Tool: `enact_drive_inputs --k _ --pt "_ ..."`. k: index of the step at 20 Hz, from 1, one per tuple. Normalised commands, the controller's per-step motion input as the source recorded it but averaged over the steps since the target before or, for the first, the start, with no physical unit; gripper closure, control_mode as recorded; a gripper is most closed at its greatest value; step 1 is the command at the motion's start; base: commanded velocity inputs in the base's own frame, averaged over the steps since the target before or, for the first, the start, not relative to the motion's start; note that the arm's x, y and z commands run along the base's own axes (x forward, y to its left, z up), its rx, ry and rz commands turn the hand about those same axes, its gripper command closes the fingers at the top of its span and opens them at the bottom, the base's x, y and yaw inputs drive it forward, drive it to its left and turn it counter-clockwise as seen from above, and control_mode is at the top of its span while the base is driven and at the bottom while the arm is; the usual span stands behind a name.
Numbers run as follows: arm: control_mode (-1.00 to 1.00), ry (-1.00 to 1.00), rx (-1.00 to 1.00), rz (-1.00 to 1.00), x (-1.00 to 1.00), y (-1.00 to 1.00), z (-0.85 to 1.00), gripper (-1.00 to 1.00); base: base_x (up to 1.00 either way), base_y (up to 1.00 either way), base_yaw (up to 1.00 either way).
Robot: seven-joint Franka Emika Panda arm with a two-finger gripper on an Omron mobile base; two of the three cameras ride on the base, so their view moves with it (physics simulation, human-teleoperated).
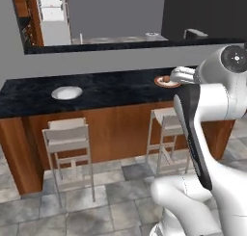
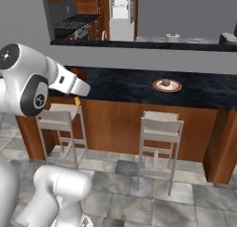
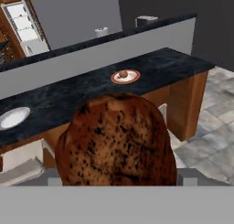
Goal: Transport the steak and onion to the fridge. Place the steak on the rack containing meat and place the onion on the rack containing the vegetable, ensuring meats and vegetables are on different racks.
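With the gripper [image 3: 117,184] apparently clamped on the steak [image 3: 116,141], which fills the hand view's lower centre, and the onion [image 2: 165,83] on a plate [image 2: 167,86] right of centre, a jolt could shake the meat loose before the fridge [image 2: 121,13], top left.

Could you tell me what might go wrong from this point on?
1. The steak sits so close to the hand camera that the grip on it cannot be checked; it might slip on the drive.
2. The fridge stands far beyond the counter, and the stools crowd the way round it.
3. The onion, round on its shallow plate, may roll when picked.
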Motion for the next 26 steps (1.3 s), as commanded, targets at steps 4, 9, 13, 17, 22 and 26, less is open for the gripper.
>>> enact_drive_inputs --k 4,9,13,17,22,26 --pt "1.00 0.00 0.00 0.00 0.00 0.00 0.00 1.00 0.00 -1.00 0.00" --pt "1.00 0.00 0.00 0.00 0.00 0.00 0.00 1.00 0.00 -1.00 0.00" --pt "1.00 0.00 0.00 0.00 0.00 0.00 0.00 1.00 0.00 -1.00 0.00" --pt "1.00 0.00 0.00 0.00 0.00 0.00 0.00 1.00 0.00 -1.00 0.00" --pt "1.00 0.00 0.00 0.00 0.00 0.00 0.00 1.00 0.01 -1.00 0.02" --pt "1.00 0.00 0.00 0.00 0.00 0.00 0.00 1.00 0.23 -1.00 0.05"
